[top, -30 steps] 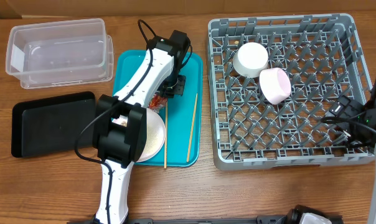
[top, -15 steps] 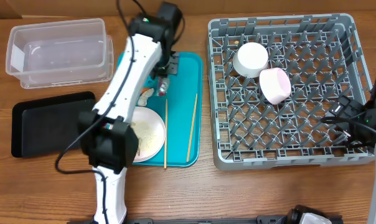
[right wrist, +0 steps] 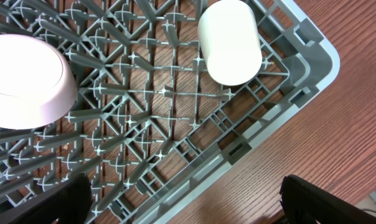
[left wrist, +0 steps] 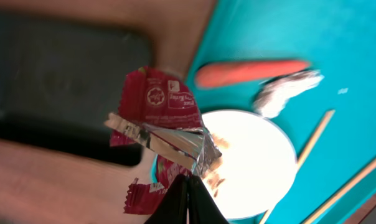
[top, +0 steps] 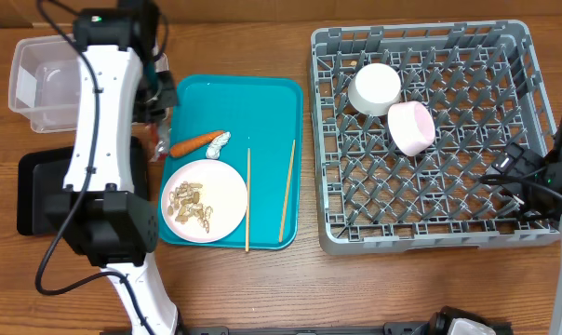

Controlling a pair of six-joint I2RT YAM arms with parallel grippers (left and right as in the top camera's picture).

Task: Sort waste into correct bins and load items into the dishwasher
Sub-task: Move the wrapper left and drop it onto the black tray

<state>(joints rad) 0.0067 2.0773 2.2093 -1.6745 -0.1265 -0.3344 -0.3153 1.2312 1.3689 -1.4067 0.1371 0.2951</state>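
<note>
Tabletop [left wrist: 51, 180] beneath, my left gripper [left wrist: 188, 193] clamping shiny red wrapper [left wrist: 154, 99] at the jaw tips, wrapper dangling beside black tray [left wrist: 63, 74].

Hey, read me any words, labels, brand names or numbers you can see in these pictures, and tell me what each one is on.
red wrapper, pinched in the left end effector: a round white emblem and a couple of short lines of white print, too blurred to read.
Nothing else in any view shows legible lettering, numbers or signs.
</note>
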